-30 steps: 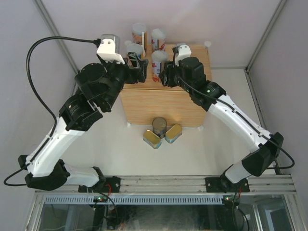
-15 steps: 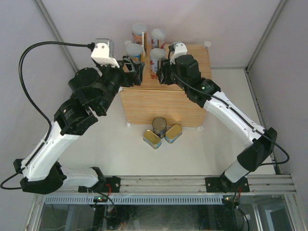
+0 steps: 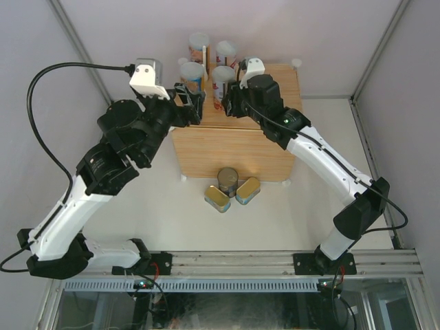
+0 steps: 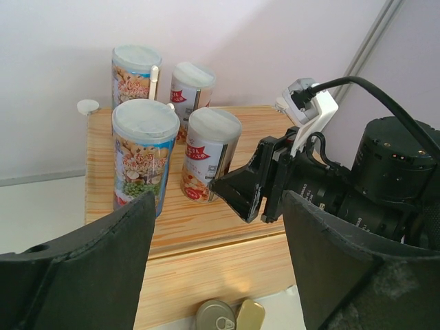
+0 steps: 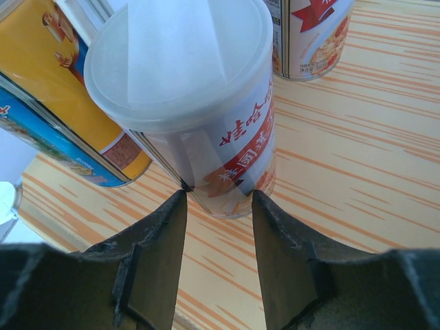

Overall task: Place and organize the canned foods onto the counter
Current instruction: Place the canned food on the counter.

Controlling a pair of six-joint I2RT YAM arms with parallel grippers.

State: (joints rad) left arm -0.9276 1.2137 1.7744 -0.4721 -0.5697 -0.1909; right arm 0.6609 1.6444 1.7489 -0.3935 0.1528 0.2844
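Note:
Four tall white-lidded cans stand at the back of the wooden counter (image 3: 227, 148). My right gripper (image 5: 219, 196) is shut on the lower sides of the front-right one, a red-and-white can (image 5: 206, 117), which stands on the counter top; from above, the right gripper (image 3: 228, 97) sits just in front of that can (image 3: 223, 75). My left gripper (image 4: 218, 206) is open and holds nothing, just in front of the pea-label can (image 4: 144, 155). A dark can (image 3: 227, 180) and two flat gold tins (image 3: 217, 199) (image 3: 248, 190) lie on the table before the counter.
Two of the tall cans (image 3: 199, 47) (image 3: 226, 51) stand at the counter's back edge, close to the rear wall. The two grippers are near each other over the counter's back half. White round connectors (image 3: 296, 62) mark its corners.
The right gripper has slid back and left with the red-and-white can, closer to the other tall cans. The left arm has shifted left slightly, its gripper still open.

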